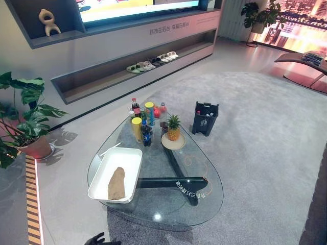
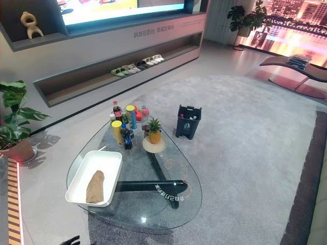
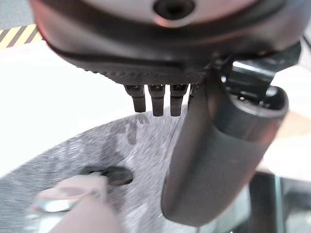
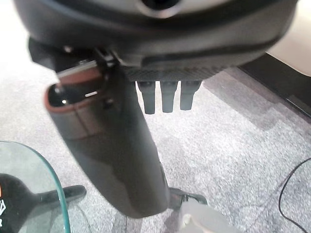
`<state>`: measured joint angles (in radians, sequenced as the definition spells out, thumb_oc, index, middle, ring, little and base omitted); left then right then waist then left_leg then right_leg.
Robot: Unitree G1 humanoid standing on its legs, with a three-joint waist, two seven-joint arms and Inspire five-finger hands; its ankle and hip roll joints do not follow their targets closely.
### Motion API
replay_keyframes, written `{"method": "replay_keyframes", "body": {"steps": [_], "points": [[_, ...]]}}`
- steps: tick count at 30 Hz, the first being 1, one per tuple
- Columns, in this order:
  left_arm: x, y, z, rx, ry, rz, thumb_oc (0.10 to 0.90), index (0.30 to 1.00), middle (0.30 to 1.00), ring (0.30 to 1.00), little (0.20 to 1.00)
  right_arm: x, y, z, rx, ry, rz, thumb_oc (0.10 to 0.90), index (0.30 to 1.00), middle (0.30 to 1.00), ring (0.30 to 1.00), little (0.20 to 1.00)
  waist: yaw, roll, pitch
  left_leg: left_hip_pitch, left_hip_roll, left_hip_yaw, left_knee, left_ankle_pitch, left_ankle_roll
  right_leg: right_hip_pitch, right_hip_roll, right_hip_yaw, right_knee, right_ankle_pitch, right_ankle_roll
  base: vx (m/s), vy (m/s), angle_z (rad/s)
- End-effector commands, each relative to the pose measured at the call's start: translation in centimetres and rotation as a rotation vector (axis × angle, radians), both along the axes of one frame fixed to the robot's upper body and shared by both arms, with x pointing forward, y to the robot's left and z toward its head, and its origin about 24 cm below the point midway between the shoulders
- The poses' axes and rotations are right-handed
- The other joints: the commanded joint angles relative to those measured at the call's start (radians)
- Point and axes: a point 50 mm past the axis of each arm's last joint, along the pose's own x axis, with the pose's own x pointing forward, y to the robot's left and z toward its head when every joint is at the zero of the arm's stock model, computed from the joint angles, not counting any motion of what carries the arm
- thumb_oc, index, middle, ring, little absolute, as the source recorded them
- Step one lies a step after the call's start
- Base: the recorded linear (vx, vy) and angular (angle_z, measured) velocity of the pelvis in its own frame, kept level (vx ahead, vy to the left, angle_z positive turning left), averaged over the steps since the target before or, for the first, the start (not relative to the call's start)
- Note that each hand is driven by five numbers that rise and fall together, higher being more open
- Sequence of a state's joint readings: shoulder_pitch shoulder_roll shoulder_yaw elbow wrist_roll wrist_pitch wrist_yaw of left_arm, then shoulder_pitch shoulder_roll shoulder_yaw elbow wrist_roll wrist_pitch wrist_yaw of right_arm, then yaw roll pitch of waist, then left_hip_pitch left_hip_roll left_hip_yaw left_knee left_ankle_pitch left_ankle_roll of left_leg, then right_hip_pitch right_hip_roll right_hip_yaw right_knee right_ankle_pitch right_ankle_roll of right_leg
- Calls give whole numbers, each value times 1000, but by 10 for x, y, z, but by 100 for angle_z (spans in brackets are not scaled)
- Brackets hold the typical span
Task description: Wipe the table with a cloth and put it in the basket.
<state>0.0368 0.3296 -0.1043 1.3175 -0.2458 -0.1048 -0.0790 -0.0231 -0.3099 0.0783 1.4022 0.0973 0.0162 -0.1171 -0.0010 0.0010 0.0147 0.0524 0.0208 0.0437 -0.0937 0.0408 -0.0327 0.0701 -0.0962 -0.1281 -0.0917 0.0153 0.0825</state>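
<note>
A brown cloth [image 1: 116, 184] lies crumpled inside the white basket [image 1: 124, 157], which stands on the left part of the glass table [image 1: 168, 210]. My left hand [image 1: 96, 239] shows low at the picture's bottom edge, short of the table and apart from the basket. In the left wrist view the left hand [image 3: 218, 155] hangs over the grey carpet, fingers straight and holding nothing. In the right wrist view my right hand [image 4: 116, 145] hangs open over the carpet beside the table's glass edge [image 4: 46, 170], also holding nothing.
Bottles and cans [image 1: 143, 120] crowd the table's far end beside a pineapple [image 1: 173, 127] on a plate. A black bin [image 1: 205, 118] stands on the carpet beyond. A potted plant [image 1: 25, 122] is at the left, and a low shelf holds shoes [image 1: 153, 62].
</note>
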Motion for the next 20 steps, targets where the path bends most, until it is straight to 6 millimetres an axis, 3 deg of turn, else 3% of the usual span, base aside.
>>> {"method": "replay_keyframes", "body": {"steps": [1,10,20], "points": [[36,4,8,-3,-47,-49,800,900,900,900,900,29,-11,9,-50,-22,98,800,900,900,900,900,6,19,32,24,-27,15,6,-73,-5,1,11,-22,54,-32,31,1,19,-5],[26,-7,1,-67,66,-99,800,900,900,900,900,36,2,6,-39,30,231,800,900,900,900,900,-2,18,27,41,-12,45,7,-76,-10,14,7,-33,53,-36,28,2,5,-1],[34,-20,-1,-95,50,-125,800,900,900,900,900,38,10,3,-13,55,292,800,900,900,900,900,-8,20,27,53,-9,44,8,-80,-10,26,8,-26,53,-42,23,7,5,-4]]}}
